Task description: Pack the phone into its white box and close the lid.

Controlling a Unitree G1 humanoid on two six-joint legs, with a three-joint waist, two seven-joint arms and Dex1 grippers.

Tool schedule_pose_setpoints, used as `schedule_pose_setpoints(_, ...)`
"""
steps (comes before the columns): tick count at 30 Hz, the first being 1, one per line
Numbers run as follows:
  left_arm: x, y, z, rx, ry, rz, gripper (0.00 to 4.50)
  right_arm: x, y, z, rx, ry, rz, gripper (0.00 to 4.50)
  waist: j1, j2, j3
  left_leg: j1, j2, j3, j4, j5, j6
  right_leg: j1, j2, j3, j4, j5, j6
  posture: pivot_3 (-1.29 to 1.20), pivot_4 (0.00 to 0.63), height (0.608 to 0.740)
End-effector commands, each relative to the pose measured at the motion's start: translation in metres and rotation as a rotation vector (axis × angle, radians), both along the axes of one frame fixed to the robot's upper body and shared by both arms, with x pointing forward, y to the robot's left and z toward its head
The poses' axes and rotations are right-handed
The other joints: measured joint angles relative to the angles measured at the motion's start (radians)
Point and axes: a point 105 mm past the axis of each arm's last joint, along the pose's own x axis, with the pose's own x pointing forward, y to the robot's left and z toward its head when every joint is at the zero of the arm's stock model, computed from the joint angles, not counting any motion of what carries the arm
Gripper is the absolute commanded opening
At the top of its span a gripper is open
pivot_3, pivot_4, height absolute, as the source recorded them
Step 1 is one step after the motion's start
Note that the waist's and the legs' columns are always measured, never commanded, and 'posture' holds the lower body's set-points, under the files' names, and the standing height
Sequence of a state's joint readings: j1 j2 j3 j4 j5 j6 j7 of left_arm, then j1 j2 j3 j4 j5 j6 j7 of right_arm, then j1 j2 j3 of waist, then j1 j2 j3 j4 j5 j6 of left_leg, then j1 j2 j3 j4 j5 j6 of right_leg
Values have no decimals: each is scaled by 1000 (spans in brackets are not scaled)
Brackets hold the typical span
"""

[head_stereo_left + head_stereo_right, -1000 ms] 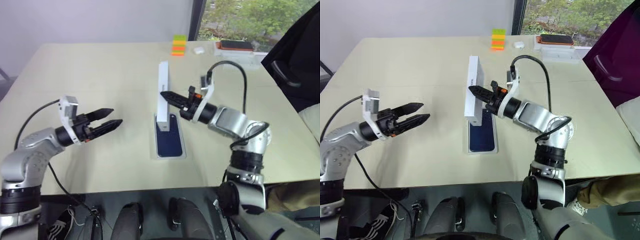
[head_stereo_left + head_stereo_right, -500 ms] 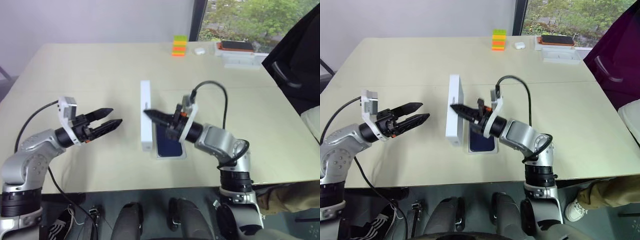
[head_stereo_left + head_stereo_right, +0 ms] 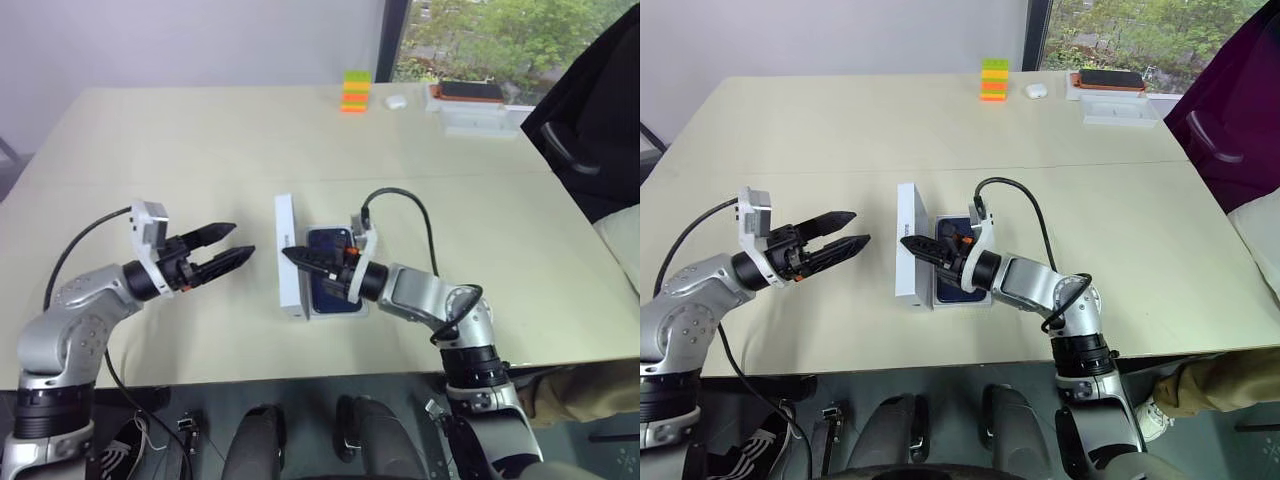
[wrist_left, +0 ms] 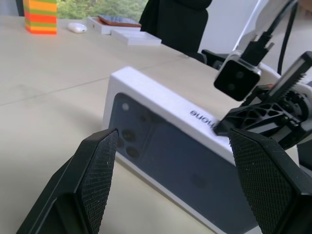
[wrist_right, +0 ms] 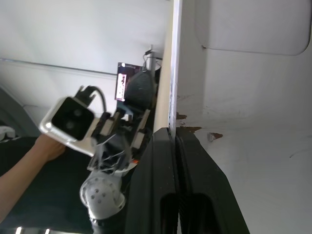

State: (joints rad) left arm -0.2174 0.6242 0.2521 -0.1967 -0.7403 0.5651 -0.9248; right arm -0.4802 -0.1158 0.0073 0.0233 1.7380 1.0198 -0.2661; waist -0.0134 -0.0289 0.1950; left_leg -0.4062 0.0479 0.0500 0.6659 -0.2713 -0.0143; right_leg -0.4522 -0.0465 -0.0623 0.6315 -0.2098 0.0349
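Right pincer point(image 3: 290, 253): I am keeping its two black fingers squeezed together on the upper edge of the lid; in the right wrist view the thin white wall is sitting pinched between them.
Left pincer point(image 3: 240, 242): I am holding it spread wide and empty, hovering above the desk at about 9 o'clock from the lid, its tips pointing toward the lid and standing apart from it.
Lid point(image 3: 908, 245): it is standing on its long edge, tilted, leaning over the 9 o'clock side of the white box. In the left wrist view its printed dark blue phone picture point(image 4: 161, 156) is facing my left pincer, with grey lettering on the white side wall above it.
White box point(image 3: 362, 306): it is lying flat near the middle of the desk, close to the edge nearest me, its thin white rim showing at 3 o'clock and 6 o'clock of the phone.
Phone point(image 3: 328, 240): the dark navy slab is lying inside the white box, partly covered by my right pincer and wrist.
Desk point(image 3: 200, 140): pale beige, carrying everything.
Far edge, around 1 o'clock from the box: a stack of green, yellow and orange blocks point(image 3: 358, 90), a small white case point(image 3: 398, 101) just beside it, and a white tray point(image 3: 480, 115) with a dark, orange-edged device point(image 3: 472, 91) lying on it.
Dark chair point(image 3: 590, 120): it is standing at the desk's 3 o'clock side.
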Motion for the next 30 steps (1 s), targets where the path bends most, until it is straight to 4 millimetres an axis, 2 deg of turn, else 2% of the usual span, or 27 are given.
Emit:
schedule_pose_setpoints(1,0,-3,3,10,-34,-1,3810,1,3,2,8,-21,10,31,0,0,0,0,0,0,0,0,0,0,0,0,0,0,0,0,150,740)
schedule_pose_setpoints(5,4,-5,-7,-16,17,-10,2580,0,3,3,10,-32,21,0,0,0,0,0,0,0,0,0,0,0,0,0,0,0,0,0,150,740)
schedule_pose_setpoints(10,10,-13,-19,-21,21,7,92,4,-1,1,-4,-41,-3,0,0,0,-1,0,0,0,0,0,0,0,0,0,0,0,0,0,150,740)
schedule_pose_setpoints(14,18,-33,-30,-10,4,14,34,7,-4,3,-2,-53,-26,0,3,1,-1,0,0,0,0,0,0,0,0,0,0,0,0,0,150,740)
schedule_pose_setpoints(17,24,-37,-31,6,-10,37,0,8,-5,5,18,-50,-29,873,2,0,-1,0,0,0,1,0,0,0,0,0,0,0,0,0,150,740)
schedule_pose_setpoints(20,17,-46,-33,-19,6,-9,0,11,-9,5,-30,-81,-47,2320,-1,1,-1,0,0,0,1,0,0,0,0,0,0,0,0,0,150,740)
schedule_pose_setpoints(21,16,-47,-34,-23,9,-19,0,13,-11,5,-43,-92,-54,2935,-1,1,-1,0,0,0,1,0,0,0,0,0,0,0,0,0,150,740)
schedule_pose_setpoints(23,16,-47,-34,-27,13,-14,0,24,-25,33,-30,-177,-86,3906,0,2,-1,0,0,0,1,0,0,0,0,0,0,0,0,0,150,740)
schedule_pose_setpoints(24,16,-47,-34,-34,20,-16,0,27,-32,44,-84,-253,-90,4481,1,2,-1,-1,0,1,1,0,0,-2,0,0,1,1,-1,0,150,740)
schedule_pose_setpoints(26,15,-52,-35,-43,30,-30,0,30,-49,53,-269,-422,-74,4481,4,2,-1,-1,0,2,1,0,0,-2,0,2,1,1,-1,0,150,740)
schedule_pose_setpoints(30,16,-66,-41,-67,54,-41,0,45,-90,71,-435,-573,-134,4481,12,1,-2,-2,-2,2,1,0,1,-2,0,1,-1,1,-1,0,150,740)
